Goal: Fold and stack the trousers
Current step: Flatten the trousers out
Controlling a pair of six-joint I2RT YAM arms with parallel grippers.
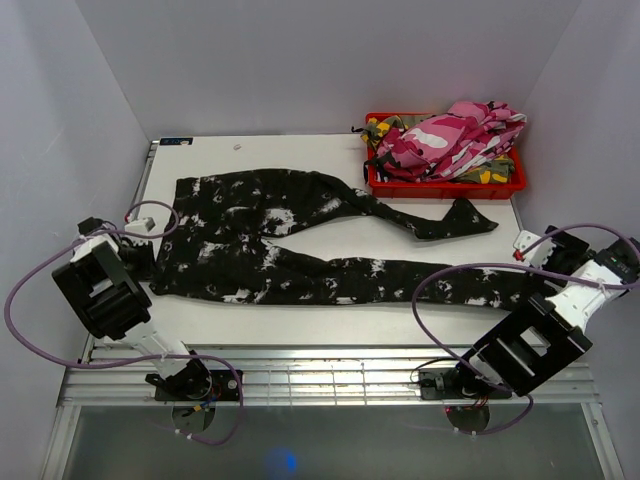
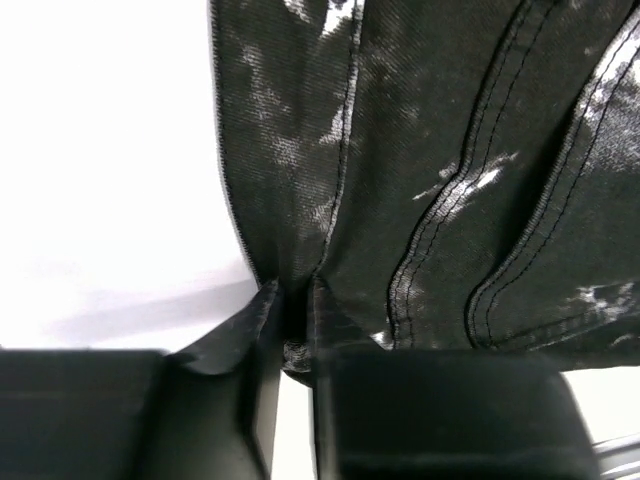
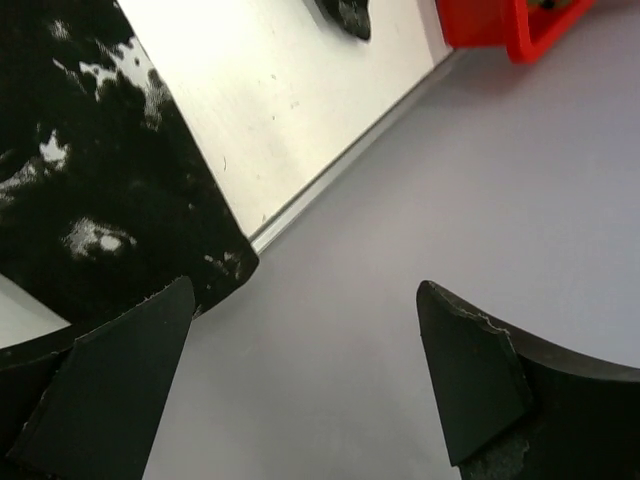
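The black trousers (image 1: 300,235) with white splotches lie spread flat on the white table (image 1: 330,320), waist to the left and both legs running right. My left gripper (image 1: 150,262) is at the near corner of the waist. In the left wrist view its fingers (image 2: 240,330) stand close together, with a fold of the trousers' (image 2: 440,170) edge pinched between them. My right gripper (image 1: 535,268) hovers at the end of the near leg, by the table's right edge. It is open wide with nothing between the fingers, and the leg hem (image 3: 120,200) lies beside its left finger (image 3: 120,390).
A red bin (image 1: 445,185) at the back right holds pink-white camouflage trousers (image 1: 455,135) heaped over green-yellow camouflage ones (image 1: 395,128). Grey walls close in on both sides. The table's right edge (image 3: 330,165) runs just beside the right gripper. Purple cables loop near both arms.
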